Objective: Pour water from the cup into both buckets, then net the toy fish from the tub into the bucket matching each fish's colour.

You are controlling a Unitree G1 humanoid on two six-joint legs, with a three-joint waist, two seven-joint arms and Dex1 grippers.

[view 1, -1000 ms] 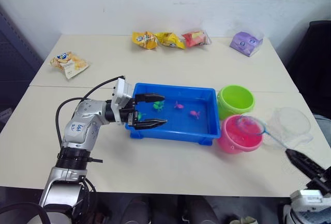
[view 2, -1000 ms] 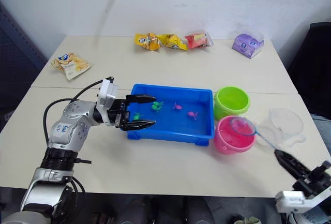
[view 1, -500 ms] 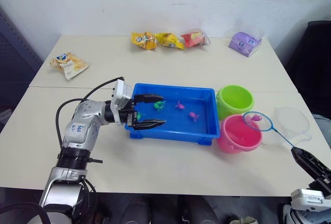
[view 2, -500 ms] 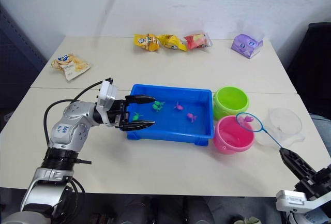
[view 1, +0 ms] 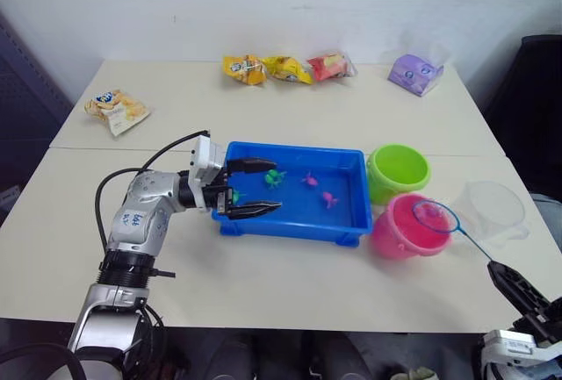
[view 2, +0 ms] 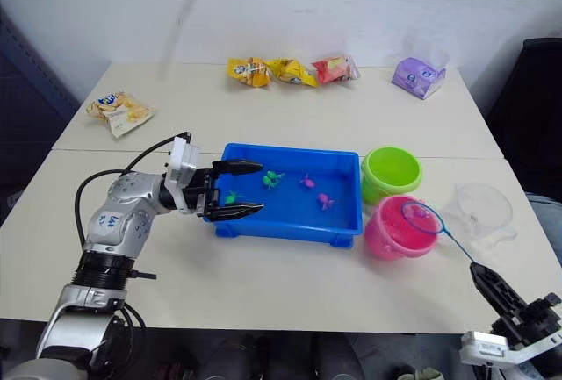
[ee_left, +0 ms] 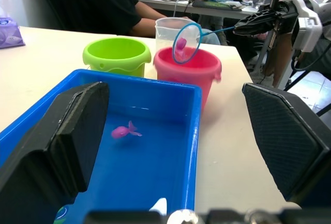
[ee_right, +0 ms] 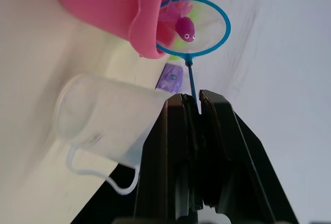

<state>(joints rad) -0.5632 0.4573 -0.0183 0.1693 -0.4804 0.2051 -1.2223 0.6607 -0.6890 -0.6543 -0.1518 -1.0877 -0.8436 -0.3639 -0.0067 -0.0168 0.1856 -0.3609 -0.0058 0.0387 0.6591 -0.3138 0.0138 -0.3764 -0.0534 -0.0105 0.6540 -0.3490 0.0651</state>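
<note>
Right wrist view: right gripper clamped on the net, holding a pink fish over the pink bucket for release. Left gripper, fingers apart, hovers over the tub's left end.

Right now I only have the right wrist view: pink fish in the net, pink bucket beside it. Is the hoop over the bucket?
Observer: Yes. From the head view, the net hangs above the pink bucket, over its rim on the cup side.
Operator: Fish left in the tub?
Observer: Two pink fish and two green fish lie in the tub.
Operator: Left gripper?
Observer: The left gripper is open, at the tub's left end.
</note>
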